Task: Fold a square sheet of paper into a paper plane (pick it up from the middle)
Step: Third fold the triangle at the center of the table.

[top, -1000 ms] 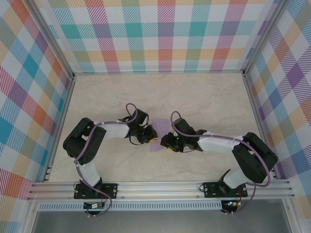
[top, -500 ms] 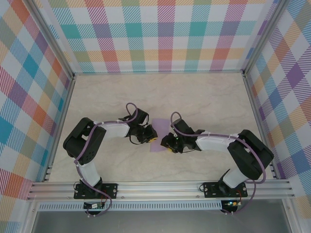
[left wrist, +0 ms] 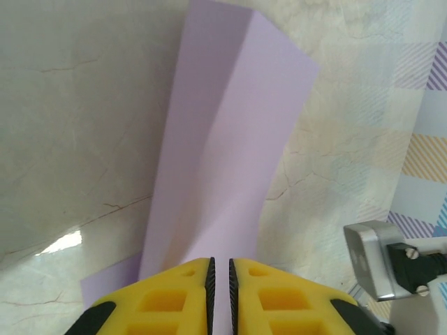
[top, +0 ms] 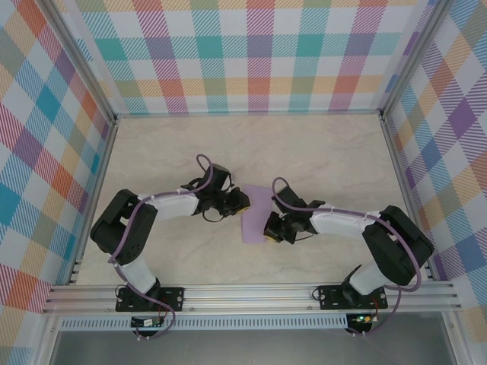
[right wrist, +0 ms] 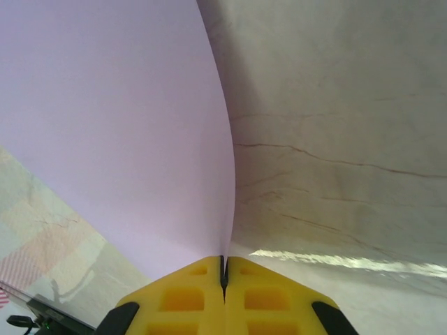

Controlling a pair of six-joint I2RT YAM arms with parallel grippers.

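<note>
Item: square sheet of paper (top: 256, 215), lavender. Location: centre of table (top: 335, 152), bowed along lengthwise ridge, one strip flat on table.
My left gripper (top: 241, 202): yellow fingers (left wrist: 174, 296) nearly together, above sheet, not holding it.
My right gripper (top: 268, 232): fingers pressed tight, clamping sheet's near-right edge, toward table's near side.

The scene is lit brightly and evenly from above; shadows are kept faint. White glare is caught on the glossy table (right wrist: 335, 258) (likewise in the left wrist view), and the square sheet of paper (right wrist: 119, 125) is rendered soft.
</note>
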